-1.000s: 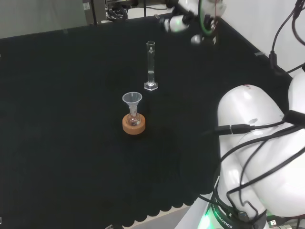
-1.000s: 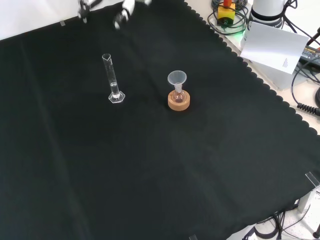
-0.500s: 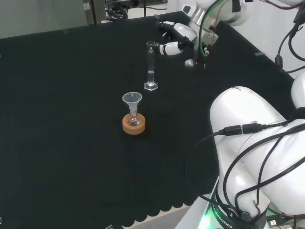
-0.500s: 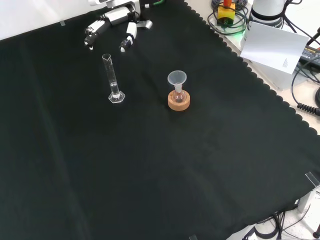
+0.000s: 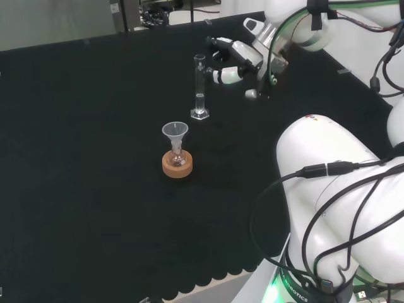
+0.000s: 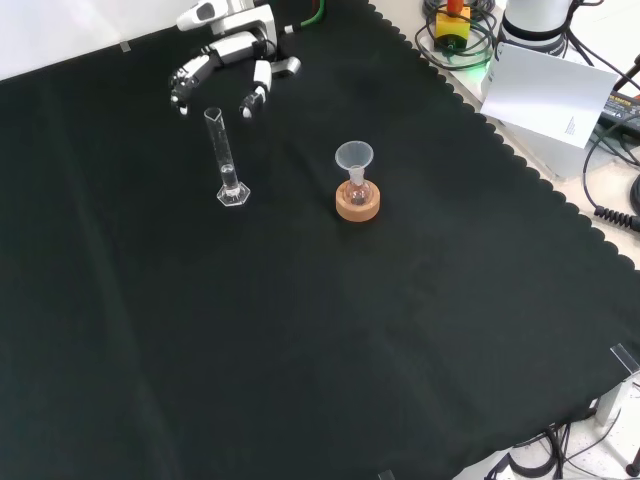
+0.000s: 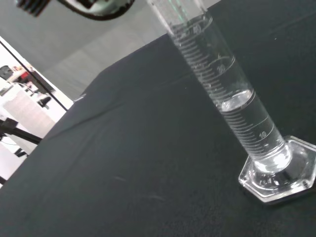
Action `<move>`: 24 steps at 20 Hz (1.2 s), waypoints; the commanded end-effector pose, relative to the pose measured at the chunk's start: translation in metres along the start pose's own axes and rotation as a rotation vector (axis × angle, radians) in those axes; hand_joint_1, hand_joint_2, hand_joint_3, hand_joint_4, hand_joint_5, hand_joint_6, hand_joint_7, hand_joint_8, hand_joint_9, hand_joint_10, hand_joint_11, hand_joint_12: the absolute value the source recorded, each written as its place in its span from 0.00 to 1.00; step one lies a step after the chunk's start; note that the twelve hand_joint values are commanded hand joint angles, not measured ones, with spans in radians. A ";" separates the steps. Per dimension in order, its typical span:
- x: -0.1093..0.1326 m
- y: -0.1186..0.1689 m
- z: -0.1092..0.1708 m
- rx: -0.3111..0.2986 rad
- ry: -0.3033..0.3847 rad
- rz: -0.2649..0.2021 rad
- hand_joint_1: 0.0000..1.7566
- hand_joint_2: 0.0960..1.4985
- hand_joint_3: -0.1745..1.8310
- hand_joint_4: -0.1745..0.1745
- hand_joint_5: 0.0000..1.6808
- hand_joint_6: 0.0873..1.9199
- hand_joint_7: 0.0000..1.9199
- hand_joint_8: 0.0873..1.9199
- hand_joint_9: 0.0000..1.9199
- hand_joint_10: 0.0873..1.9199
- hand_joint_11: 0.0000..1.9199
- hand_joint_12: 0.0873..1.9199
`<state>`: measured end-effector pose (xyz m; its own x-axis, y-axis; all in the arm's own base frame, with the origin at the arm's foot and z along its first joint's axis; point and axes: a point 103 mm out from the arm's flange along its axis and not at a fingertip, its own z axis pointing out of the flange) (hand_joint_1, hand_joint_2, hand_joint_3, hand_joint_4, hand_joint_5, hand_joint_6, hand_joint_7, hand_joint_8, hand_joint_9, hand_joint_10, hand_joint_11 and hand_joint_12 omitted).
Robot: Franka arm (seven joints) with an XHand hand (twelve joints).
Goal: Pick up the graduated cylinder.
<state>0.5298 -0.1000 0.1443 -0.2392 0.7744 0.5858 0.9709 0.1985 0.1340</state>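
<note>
hand (image 6: 232, 52) fingers spread, holding nothing, just beside graduated cylinder (image 6: 227, 157) top | funnel (image 6: 353, 158) in flask on cork ring (image 6: 358, 205) nearby, clear of approach

A counter (image 6: 300, 380) draped in black cloth with a scalloped edge carries two pieces. A tall clear graduated cylinder (image 6: 226, 160) on a hexagonal foot stands upright, with a little clear liquid low in its tube. Near it, to its right in the front view, a round cork ring (image 6: 358, 204) rests on the cloth, bearing a small glass flask (image 6: 357, 190) with a clear funnel (image 6: 353, 158) in its neck.
</note>
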 end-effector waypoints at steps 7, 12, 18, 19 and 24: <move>-0.024 0.010 0.032 -0.018 0.139 -0.062 0.53 0.41 0.39 0.37 0.28 0.00 0.18 0.31 0.30 0.27 0.17 0.68; -0.028 0.017 0.040 -0.017 0.196 -0.087 0.53 0.40 0.39 0.35 0.28 0.00 0.19 0.31 0.31 0.27 0.18 0.68; -0.027 0.021 0.051 -0.007 0.219 -0.117 0.55 0.39 0.40 0.34 0.31 0.00 0.20 0.32 0.32 0.27 0.18 0.67; -0.026 0.022 0.053 -0.005 0.225 -0.123 0.55 0.39 0.40 0.34 0.31 0.00 0.21 0.32 0.32 0.27 0.19 0.67; -0.023 0.025 0.064 -0.002 0.254 -0.136 0.56 0.37 0.42 0.35 0.33 0.00 0.22 0.31 0.34 0.26 0.20 0.67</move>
<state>0.5582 -0.0827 0.0899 -0.3471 0.5915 0.7278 0.9350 0.2781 0.2200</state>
